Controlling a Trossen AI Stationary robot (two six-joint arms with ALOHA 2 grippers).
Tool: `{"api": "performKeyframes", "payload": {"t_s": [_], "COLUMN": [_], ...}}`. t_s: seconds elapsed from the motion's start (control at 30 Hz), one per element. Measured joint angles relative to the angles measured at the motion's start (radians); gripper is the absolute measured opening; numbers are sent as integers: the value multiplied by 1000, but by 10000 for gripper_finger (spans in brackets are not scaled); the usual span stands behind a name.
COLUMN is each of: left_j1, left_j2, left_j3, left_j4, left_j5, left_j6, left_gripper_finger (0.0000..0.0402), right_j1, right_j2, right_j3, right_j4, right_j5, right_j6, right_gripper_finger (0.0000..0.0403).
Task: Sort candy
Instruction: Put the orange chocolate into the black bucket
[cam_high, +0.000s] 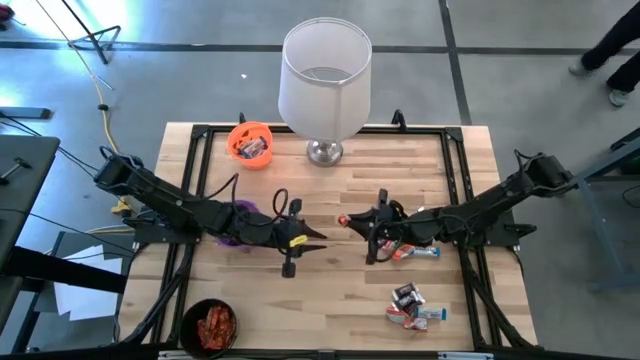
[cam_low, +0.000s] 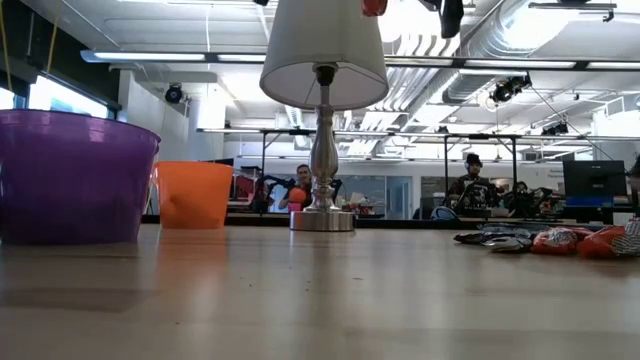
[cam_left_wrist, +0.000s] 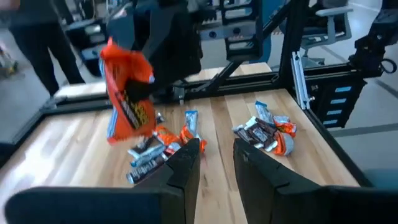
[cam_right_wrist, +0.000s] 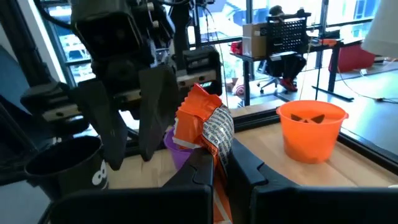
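Note:
My right gripper (cam_high: 352, 222) is shut on an orange-red candy (cam_right_wrist: 204, 118), held above the table's middle. My left gripper (cam_high: 318, 236) faces it from the left, open, with nothing between its fingers (cam_left_wrist: 186, 163). In the left wrist view the candy (cam_left_wrist: 127, 93) hangs ahead of my left fingers, apart from them. More candy lies in two heaps on the table's right half, one (cam_high: 415, 250) under my right arm and one (cam_high: 415, 310) nearer the front edge. My right gripper pinches the orange-red candy's wrapper (cam_right_wrist: 214, 146) between its two fingers, roughly level, coming from the table's right side. The wrapper sticks out above and below the fingers. The candy is lifted clear of the table, about upright.
An orange cup (cam_high: 250, 140) with candy stands at the far left. A purple cup (cam_high: 240, 228) sits under my left arm. A black cup (cam_high: 210, 325) with orange-red candy is near the front left. A white-shaded lamp (cam_high: 325, 80) stands at the far edge.

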Motion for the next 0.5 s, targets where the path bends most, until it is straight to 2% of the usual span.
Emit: {"api": "performKeyframes", "payload": {"t_s": [0.2,0.5], "left_j1": [12,72], "left_j2": [32,71], "left_j3": [0,0], "left_j4": [46,52], "left_j5": [0,-12], "left_j6": [90,95], "left_gripper_finger": [109,145], "right_j1": [0,3], "right_j2": [3,3], "right_j3": [0,0], "right_j4": [16,16], "right_j5": [-5,-37], "right_j6": [-11,-20], "right_gripper_finger": [4,4]}}
